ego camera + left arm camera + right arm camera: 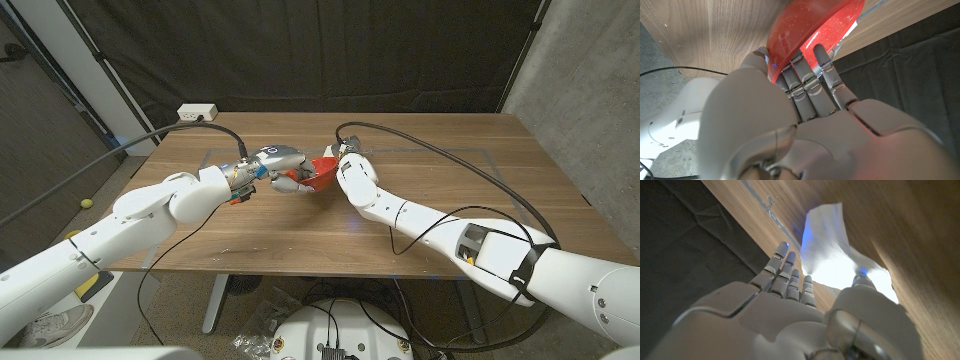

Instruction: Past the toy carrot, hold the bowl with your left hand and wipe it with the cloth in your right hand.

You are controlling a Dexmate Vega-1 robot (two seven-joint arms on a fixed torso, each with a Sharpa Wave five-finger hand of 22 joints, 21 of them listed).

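The red bowl (322, 174) sits mid-table, tilted, between both hands. My left hand (274, 160) grips it from the left. In the left wrist view the fingers (810, 75) reach inside the red bowl (815, 30) and the thumb presses its rim. My right hand (352, 166) is at the bowl's right side. In the right wrist view a white cloth (836, 255) hangs between the thumb and the straight fingers (785, 265) of my right hand (790, 310). The thumb tip touches it. An orange-brown shape (290, 184) just under the left hand may be the toy carrot; I cannot tell.
A white power strip (197, 111) lies at the table's far left corner. Black cables (190, 132) (440, 152) run across the wood along both arms. A thin taped outline (492, 156) marks the tabletop. A dark curtain hangs behind the table.
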